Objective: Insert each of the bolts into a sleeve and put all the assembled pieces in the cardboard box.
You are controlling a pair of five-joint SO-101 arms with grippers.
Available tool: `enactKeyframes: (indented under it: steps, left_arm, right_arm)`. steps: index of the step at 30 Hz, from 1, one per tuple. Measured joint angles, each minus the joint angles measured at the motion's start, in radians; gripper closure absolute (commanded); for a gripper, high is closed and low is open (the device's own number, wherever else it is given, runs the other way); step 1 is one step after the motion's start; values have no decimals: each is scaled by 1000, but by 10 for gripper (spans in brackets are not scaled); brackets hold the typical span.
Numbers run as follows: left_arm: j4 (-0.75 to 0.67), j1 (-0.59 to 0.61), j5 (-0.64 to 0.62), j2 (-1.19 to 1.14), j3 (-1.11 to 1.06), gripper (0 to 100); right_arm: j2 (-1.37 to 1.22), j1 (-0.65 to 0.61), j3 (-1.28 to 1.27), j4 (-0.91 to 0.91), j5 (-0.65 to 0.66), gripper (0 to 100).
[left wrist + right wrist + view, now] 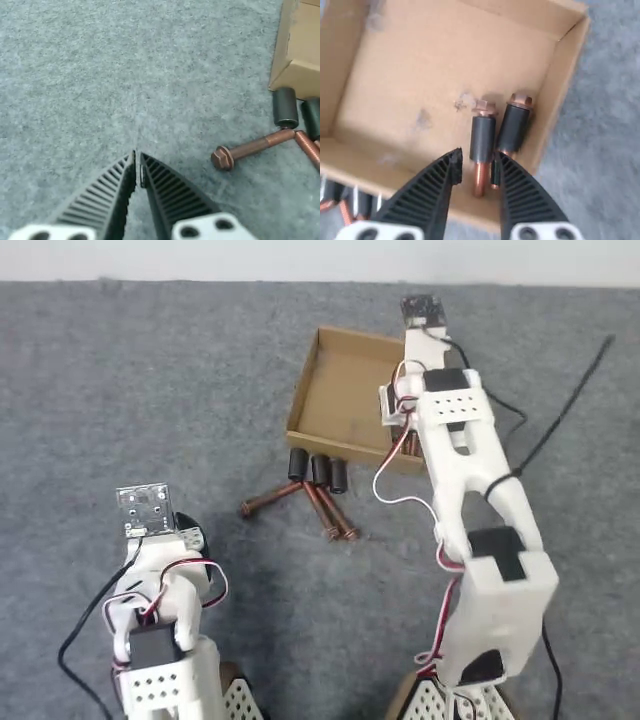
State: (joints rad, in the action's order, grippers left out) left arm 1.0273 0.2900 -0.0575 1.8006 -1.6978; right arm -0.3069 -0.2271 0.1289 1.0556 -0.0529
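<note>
Two assembled pieces, each a copper bolt in a black sleeve, lie side by side in the cardboard box point(420, 75): one point(483, 136) beside the other point(515, 127), near a side wall. My right gripper point(477, 162) hangs slightly open just above their lower ends and holds nothing. On the carpet before the box point(340, 390) lie three black sleeves point(319, 470) in a row, with three copper bolts point(322, 506) fanned out from them. My left gripper point(138, 159) is shut and empty, low over bare carpet, left of a bolt point(250, 149) whose tip meets a sleeve point(285, 107).
The right arm point(470, 470) stretches over the box's right side. The left arm point(160, 610) sits at the near left. Grey carpet point(150, 380) covers the table, with open room to the left of the box.
</note>
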Motion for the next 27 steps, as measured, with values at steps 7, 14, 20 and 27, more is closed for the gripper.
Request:
enactKeyframes:
  steps: [7,14,20,27]
  left_arm:
    - [0,0,0,0,0,988]
    - [0,0,0,0,0,988]
    - [0,0,0,0,0,988]
    - [0,0,0,0,0,988]
  right_arm:
    - [150,-35,0,264,-3,925]
    - [261,-187,0,540,-3,925]
    - [324,-336,-3,694,-3,925]
    - [470,-468,-253,683,-3,925]
